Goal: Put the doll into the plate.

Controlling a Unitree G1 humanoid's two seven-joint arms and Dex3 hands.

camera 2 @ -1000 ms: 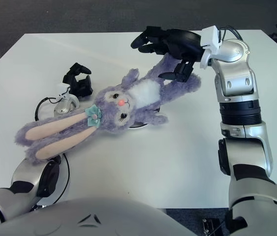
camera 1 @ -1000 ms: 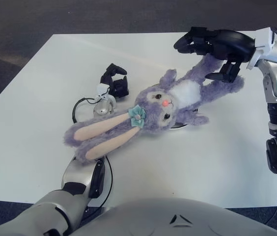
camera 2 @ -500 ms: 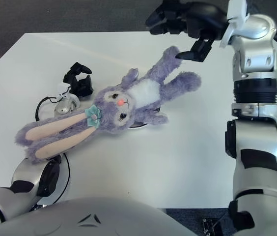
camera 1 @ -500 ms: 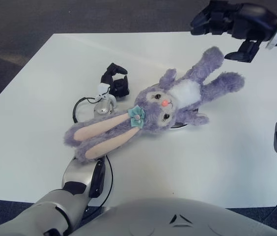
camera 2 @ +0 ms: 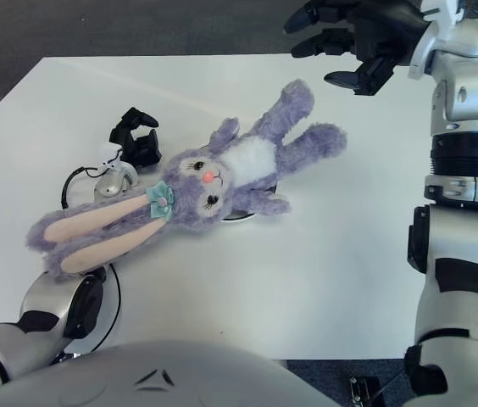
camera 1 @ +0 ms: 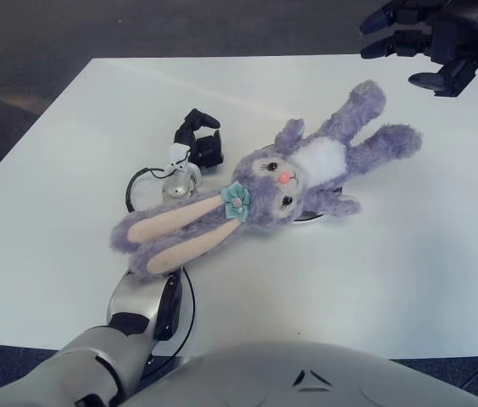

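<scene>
doll (camera 1: 294, 182) lay over the plate (camera 1: 311, 217), ears spilling onto table (camera 1: 375, 271) | right hand (camera 1: 434, 38) raised clear, fingers spread, empty | left hand (camera 1: 198, 140) resting by doll's ears, curled, empty | placement looked done

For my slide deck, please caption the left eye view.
Purple bunny doll lies across the plate; right hand open above, left hand resting beside.

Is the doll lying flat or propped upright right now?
Flat: the doll lies on its back across the plate, ears and legs stretched along the table.
</scene>
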